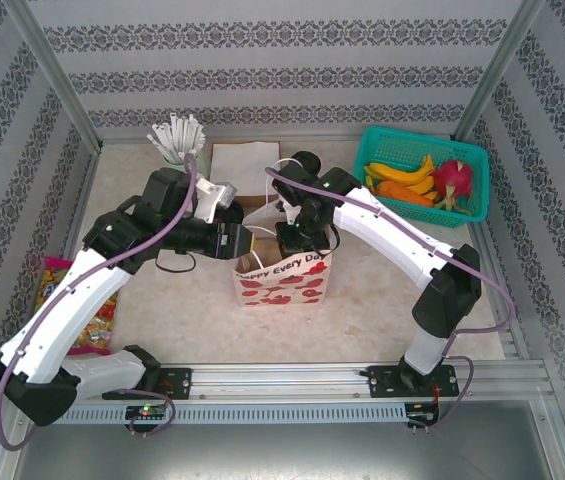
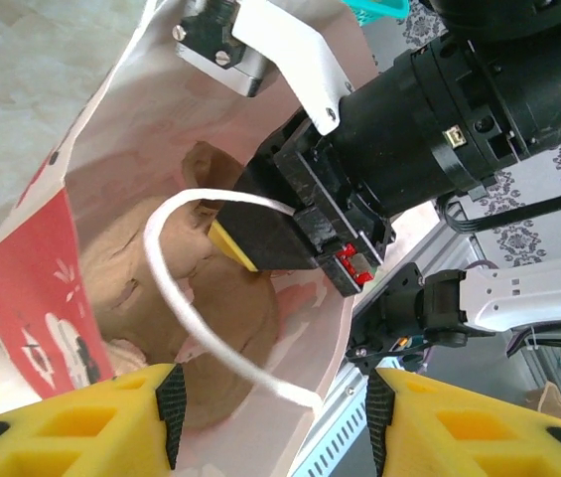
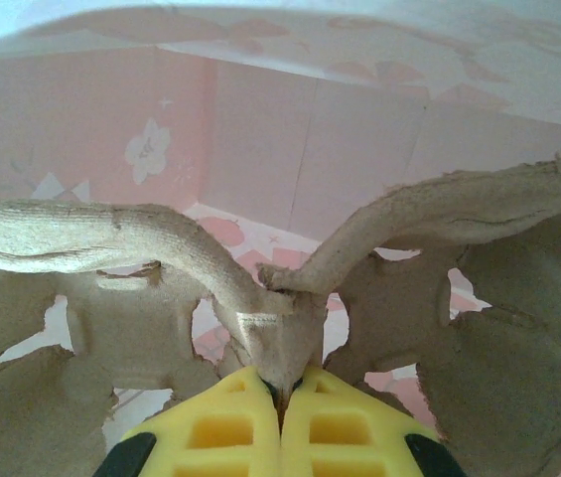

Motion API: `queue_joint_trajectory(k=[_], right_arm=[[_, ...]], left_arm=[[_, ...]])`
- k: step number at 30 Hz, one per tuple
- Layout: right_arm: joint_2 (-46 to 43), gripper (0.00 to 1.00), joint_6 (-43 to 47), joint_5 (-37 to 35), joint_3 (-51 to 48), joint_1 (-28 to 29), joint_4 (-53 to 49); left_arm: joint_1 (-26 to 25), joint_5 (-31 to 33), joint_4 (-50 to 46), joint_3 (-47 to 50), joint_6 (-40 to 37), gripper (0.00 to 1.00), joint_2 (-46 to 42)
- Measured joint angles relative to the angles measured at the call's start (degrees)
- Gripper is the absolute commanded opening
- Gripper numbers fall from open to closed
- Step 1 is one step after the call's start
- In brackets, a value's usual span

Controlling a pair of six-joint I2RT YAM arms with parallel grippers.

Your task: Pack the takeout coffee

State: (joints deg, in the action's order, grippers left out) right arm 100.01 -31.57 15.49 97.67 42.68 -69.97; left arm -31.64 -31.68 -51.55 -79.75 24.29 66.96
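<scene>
**Step: loading in progress**

Top: both arms meet at the paper bag (image 1: pixel 284 280).
Left wrist: left gripper (image 2: pixel 275 407) half-open, gripping nothing, over the bag mouth.
Right wrist: right gripper (image 3: pixel 282 397) pinched shut on the pulp carrier (image 3: pixel 459 219) inside.
I cannot locate the takeout coffee.
Next, I judge: seat carrier, release.

On this table we count two robot arms, the left arm (image 1: pixel 62 300) and the right arm (image 1: pixel 392 232). We also count one heart-printed paper bag (image 1: pixel 282 282), one pulp cup carrier (image 3: pixel 479 298) and one teal basket (image 1: pixel 380 140). The basket holds one dragon fruit (image 1: pixel 454 180) and a bunch of bananas (image 1: pixel 407 175) we cannot number. There is one holder of white sticks (image 1: pixel 175 138), one snack packet (image 1: pixel 102 322) and one white napkin stack (image 1: pixel 242 168).
</scene>
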Motion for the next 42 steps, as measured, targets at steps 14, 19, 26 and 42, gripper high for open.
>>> queue_joint_trajectory(k=[14,19,26,42], right_arm=[[0.00,0.00,-0.24,-0.63,0.02,0.61,1.16],[0.00,0.00,-1.55,-0.42,-0.57,0.61,2.10],[-0.61,0.00,-3.98,2.05,-2.71,-0.52,4.98],[-3.98,0.00,-7.78,6.34,-7.15,-3.85,8.76]], left_arm=[[-0.68,1.73,0.96,-0.52,-1.20,0.00,3.54],[-1.64,2.05,1.57,1.68,-9.62,0.00,1.42],[-2.80,4.17,0.04,5.05,-21.55,0.00,-1.44],[-5.38,-1.66,1.36,10.12,-36.28,0.07,-7.74]])
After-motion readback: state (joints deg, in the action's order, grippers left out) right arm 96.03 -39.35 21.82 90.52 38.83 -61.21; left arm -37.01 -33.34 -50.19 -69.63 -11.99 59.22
